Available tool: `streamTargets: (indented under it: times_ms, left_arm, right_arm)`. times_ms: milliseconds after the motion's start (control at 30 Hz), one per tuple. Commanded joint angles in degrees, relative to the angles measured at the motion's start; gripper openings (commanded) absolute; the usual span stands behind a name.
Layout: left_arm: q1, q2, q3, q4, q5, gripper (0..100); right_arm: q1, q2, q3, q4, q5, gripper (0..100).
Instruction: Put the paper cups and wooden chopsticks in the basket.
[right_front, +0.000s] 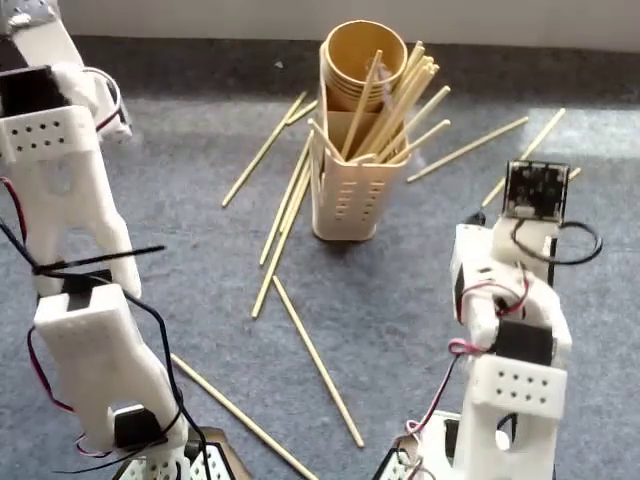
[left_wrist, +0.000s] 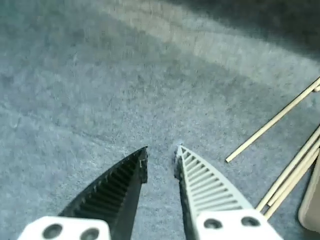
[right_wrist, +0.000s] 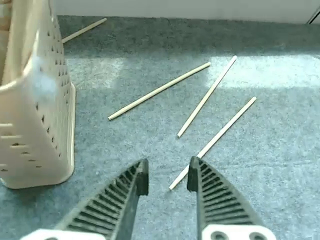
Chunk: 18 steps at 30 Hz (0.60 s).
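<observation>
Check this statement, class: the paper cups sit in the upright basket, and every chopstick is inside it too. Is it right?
Not every chopstick. The high view shows the paper cups in the upright basket with some chopsticks, but many loose chopsticks lie on the table around it.

Grey felt-covered table (right_front: 400, 320) with upright basket (right_front: 350, 200) and scattered loose chopsticks (right_front: 316, 360).

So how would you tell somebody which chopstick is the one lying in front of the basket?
Find the tall cream basket in the middle of the grey carpet. In the high view, one chopstick starts just below it and slants down to the right. The bunch left of the basket slants the other way.
</observation>
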<state>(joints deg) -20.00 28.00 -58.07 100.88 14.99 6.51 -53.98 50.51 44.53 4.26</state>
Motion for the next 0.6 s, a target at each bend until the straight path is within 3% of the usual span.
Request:
streamTargets:
  times_ms: [0, 267, 567]
  left_arm:
    - [1.63, 4.62, 7.69, -3.52, 3.78, 11]
    - [1.63, 11.82, 8.48, -8.09, 3.69, 11]
    - [1.63, 11.82, 8.48, -8.09, 3.78, 11]
  right_arm:
    - [1.63, 23.6, -15.6, -0.75, -4.31, 14.3]
    - [7.34, 70.29, -51.38, 12.0, -15.03, 14.3]
    - [11.12, 99.21, -84.44, 28.88, -15.56, 14.3]
